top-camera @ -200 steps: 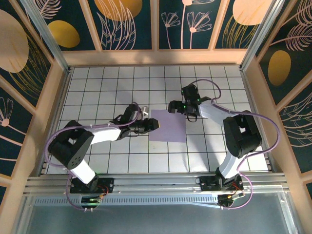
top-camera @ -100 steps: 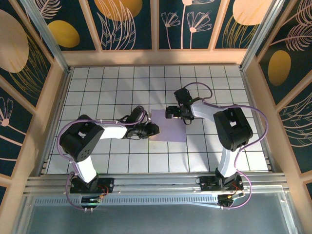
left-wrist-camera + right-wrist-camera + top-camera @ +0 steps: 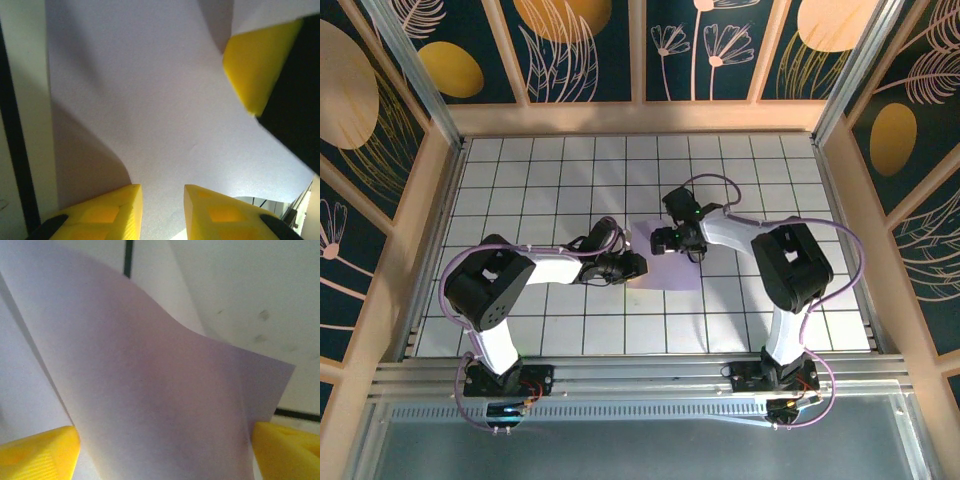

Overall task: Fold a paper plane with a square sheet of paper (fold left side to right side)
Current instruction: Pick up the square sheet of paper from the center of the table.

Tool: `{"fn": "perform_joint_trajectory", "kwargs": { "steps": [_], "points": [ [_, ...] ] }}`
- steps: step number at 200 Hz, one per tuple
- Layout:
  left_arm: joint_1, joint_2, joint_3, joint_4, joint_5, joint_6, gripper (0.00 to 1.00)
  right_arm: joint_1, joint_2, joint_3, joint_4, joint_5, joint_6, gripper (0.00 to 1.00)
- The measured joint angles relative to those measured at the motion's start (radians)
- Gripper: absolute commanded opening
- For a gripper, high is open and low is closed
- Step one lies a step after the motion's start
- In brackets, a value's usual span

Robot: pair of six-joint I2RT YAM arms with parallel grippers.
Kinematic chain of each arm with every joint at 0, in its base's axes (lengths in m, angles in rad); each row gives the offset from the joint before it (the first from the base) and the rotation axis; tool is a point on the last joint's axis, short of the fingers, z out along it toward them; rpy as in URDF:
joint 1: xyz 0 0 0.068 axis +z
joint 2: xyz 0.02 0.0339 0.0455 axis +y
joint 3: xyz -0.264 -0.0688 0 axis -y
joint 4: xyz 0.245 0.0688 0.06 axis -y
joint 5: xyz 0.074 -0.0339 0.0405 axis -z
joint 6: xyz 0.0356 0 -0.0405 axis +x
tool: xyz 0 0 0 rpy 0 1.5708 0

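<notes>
The square sheet of paper (image 3: 676,270), pale lavender, lies on the white tiles in the middle of the top view. My left gripper (image 3: 636,266) sits low at its left edge. In the left wrist view its yellow fingers (image 3: 107,210) stand a narrow gap apart over the sheet (image 3: 150,100), pinching nothing. My right gripper (image 3: 666,240) is at the sheet's far edge, its finger (image 3: 255,65) in sight. Its fingers (image 3: 45,445) are wide apart, and a lifted, curling flap of the paper (image 3: 150,390) rises between them.
The grid-tiled table (image 3: 540,180) is boxed in by wooden frame walls (image 3: 640,118) at the back and both sides. A metal rail (image 3: 640,375) with the two arm bases runs along the near edge. Both arms reach in over the middle tiles.
My right gripper has swung left and nearer onto the sheet's far edge, its fingers narrowing a little. My left gripper has come down at the sheet's left edge and narrowed.
</notes>
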State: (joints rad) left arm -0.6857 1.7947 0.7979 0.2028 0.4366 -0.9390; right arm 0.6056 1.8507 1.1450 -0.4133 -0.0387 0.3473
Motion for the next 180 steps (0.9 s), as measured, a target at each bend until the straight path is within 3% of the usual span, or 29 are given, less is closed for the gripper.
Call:
{"fn": "perform_joint_trajectory", "kwargs": {
  "steps": [54, 118, 137, 180],
  "points": [
    [-0.001, 0.0, 0.0, 0.005, -0.003, -0.01, 0.3, 0.025, 0.0, 0.013, -0.062, -0.047, 0.006, 0.55],
    [0.014, -0.109, -0.014, -0.011, -0.072, 0.002, 0.54, 0.006, -0.007, 0.01, -0.058, -0.119, 0.002, 0.38],
    [0.065, -0.201, -0.039, -0.011, -0.075, 0.016, 0.59, -0.025, -0.051, -0.026, -0.03, -0.179, 0.002, 0.37],
    [0.271, -0.4, -0.168, 0.053, -0.007, 0.05, 0.73, -0.135, -0.227, -0.136, 0.105, -0.4, 0.019, 0.34]
  ]
}}
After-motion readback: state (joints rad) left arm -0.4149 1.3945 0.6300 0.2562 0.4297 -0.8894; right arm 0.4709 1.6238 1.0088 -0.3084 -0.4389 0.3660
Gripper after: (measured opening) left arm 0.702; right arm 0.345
